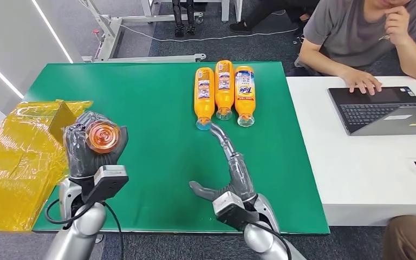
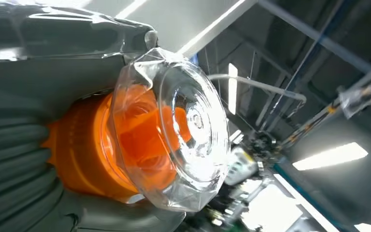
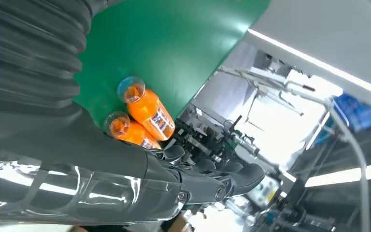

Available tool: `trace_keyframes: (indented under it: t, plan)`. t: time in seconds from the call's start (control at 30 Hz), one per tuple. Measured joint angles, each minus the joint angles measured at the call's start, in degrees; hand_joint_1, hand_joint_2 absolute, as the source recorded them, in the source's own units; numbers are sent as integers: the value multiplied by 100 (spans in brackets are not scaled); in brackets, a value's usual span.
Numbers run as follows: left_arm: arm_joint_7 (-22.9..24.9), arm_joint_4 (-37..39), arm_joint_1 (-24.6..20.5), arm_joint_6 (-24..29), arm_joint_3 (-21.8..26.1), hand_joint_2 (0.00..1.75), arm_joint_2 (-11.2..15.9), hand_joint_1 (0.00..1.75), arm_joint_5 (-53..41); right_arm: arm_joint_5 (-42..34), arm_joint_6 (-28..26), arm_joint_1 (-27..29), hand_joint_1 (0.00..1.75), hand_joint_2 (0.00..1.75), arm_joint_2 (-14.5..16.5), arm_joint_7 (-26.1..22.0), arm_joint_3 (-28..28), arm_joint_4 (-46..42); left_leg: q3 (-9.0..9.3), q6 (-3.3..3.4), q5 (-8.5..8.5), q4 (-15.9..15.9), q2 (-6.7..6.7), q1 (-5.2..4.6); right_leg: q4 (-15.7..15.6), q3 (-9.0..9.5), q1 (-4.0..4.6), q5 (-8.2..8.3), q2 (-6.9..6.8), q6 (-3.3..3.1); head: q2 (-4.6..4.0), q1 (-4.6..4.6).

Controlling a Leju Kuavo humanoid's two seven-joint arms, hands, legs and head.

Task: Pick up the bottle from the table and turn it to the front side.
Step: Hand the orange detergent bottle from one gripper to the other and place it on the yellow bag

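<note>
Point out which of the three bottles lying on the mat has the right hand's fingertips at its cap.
The leftmost bottle of the row: the right hand reaches to its blue cap, while the other two lie beside it.

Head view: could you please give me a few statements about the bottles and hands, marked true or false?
1. The left hand holds a bottle. True.
2. Five bottles lie in the row on the mat. False: three lie there, side by side.
3. The right hand grips a bottle. False: it holds nothing, its fingers stretched toward the leftmost bottle's cap.
4. A yellow bag lies at the mat's left end. True.
5. The row's caps point away from the robot. False: they point toward it.
</note>
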Motion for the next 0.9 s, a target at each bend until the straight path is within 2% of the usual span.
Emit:
trace_keyframes:
  t: [0.17,0.3,0.5,0.67,0.9]
  plan:
    - [315,572,-296,-172,201,175,709,175,-743,-858,-71,91,0,175,0,-307,-112,-162,-1,-4,3,-1,1,1,4,-4,1,-1,0,-3,0,1]
    - [541,1488,-722,-243,233,175,1275,175,-1350,-1140,-66,94,0,175,-3,-433,-155,-413,0,-9,7,-1,8,1,7,-5,1,4,7,-10,0,3]
    - [383,2810,-1055,-379,235,175,2045,175,-1563,-1291,-72,172,0,175,-64,-585,-192,-793,-1,-11,7,-2,19,2,9,-14,2,6,21,-14,0,2]
    - [-31,3624,-1298,-784,230,175,2397,175,-1412,-1430,-84,182,0,175,-95,-595,-212,-901,-5,-11,7,-2,17,2,9,-17,3,5,19,-15,0,2]
    - [-71,4782,-1749,-1156,113,175,2547,175,-1840,-1521,-180,221,0,175,-107,-641,-212,-909,-5,-12,8,-1,17,2,8,-16,2,6,18,-15,0,2]
